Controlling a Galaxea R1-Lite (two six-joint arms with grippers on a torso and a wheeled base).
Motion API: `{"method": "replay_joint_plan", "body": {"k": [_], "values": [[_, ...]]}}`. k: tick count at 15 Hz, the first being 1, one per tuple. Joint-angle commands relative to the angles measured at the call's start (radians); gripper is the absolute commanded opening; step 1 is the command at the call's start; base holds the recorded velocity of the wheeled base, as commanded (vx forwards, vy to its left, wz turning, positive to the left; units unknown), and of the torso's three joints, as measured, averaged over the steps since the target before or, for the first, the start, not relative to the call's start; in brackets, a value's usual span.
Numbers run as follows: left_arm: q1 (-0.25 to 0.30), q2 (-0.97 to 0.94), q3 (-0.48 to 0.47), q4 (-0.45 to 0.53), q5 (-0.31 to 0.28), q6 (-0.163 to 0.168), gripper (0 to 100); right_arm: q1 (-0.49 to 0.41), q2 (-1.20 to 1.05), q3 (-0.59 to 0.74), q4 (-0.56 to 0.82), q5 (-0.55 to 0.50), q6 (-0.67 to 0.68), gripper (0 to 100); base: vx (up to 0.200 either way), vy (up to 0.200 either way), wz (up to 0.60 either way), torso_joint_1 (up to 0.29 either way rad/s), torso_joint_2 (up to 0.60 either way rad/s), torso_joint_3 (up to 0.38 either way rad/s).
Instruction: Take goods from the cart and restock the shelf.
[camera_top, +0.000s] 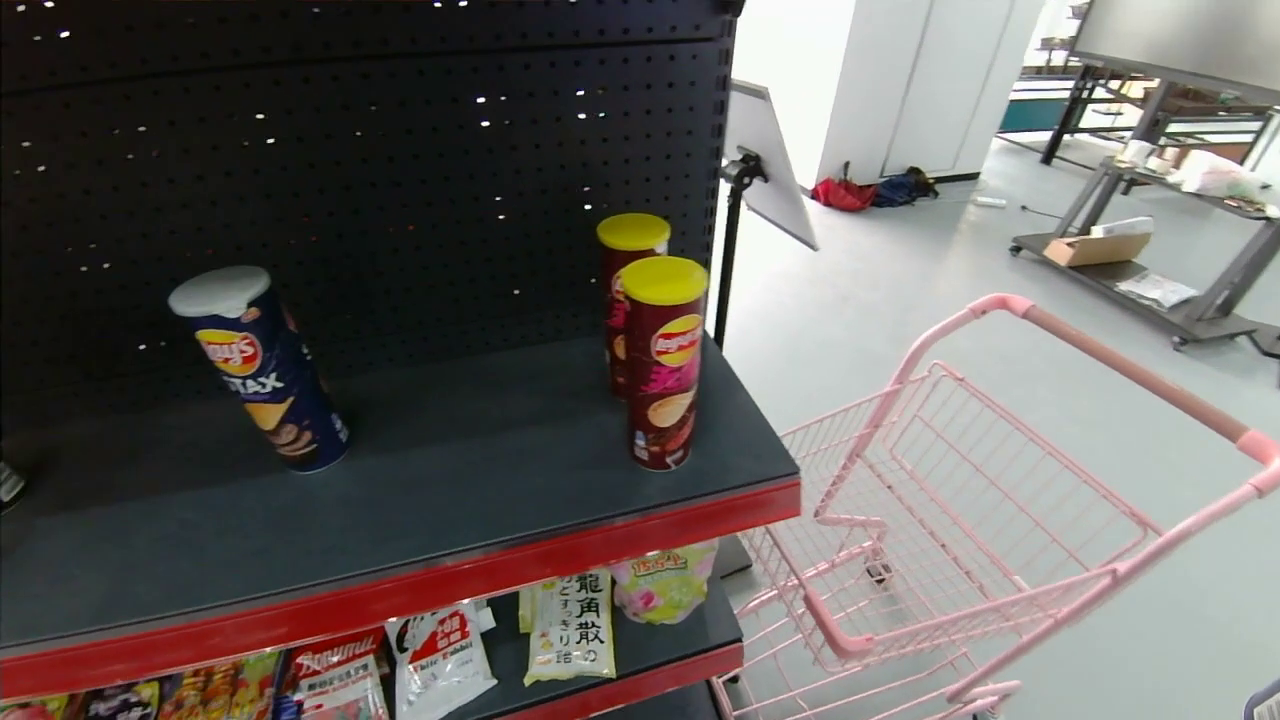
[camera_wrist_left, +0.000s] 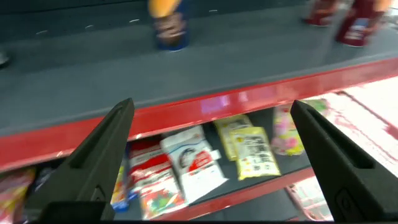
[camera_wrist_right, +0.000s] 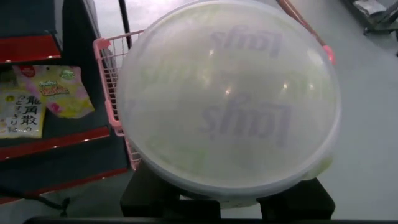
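Observation:
On the dark upper shelf (camera_top: 480, 500) a blue chips can (camera_top: 262, 370) with a white lid stands at the left. Two red cans with yellow lids (camera_top: 662, 362) stand near the right end. The pink cart (camera_top: 985, 520) is parked right of the shelf, and its basket looks empty. My left gripper (camera_wrist_left: 211, 158) is open in front of the shelf's red edge (camera_wrist_left: 224, 102), with nothing between its fingers. My right gripper (camera_wrist_right: 224, 205) is shut on a chips can whose translucent lid (camera_wrist_right: 230, 99) faces the wrist camera, beside the cart (camera_wrist_right: 112, 81).
Snack bags (camera_top: 570, 625) fill the lower shelf, also seen as bags (camera_wrist_left: 186, 165) below the left gripper. A white sign on a stand (camera_top: 765, 165) rises just right of the shelf. Metal racks (camera_top: 1150, 250) stand far back on the open grey floor.

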Motion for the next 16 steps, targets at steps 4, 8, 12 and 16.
{"method": "replay_joint_plan", "body": {"k": [4,8,12,16], "values": [[0.000,0.000,0.000,0.000,0.000,0.000,100,0.002,-0.006,0.019,-0.003,0.001,0.000,0,0.000,0.000,0.60,0.005,0.00,-0.001],[0.000,0.000,0.000,0.000,0.000,0.002,100,0.002,-0.067,0.056,-0.010,0.009,0.004,0,0.000,0.000,0.00,0.000,0.00,0.000],[0.000,0.000,0.000,0.000,0.000,0.005,100,0.011,-0.188,0.119,-0.018,0.107,0.020,0,0.000,0.000,0.00,0.000,0.00,0.000],[0.000,0.000,0.000,0.000,0.000,0.006,100,0.009,-0.313,0.194,-0.013,0.115,0.014,0,0.000,0.150,0.00,-0.001,0.00,0.002]]}}
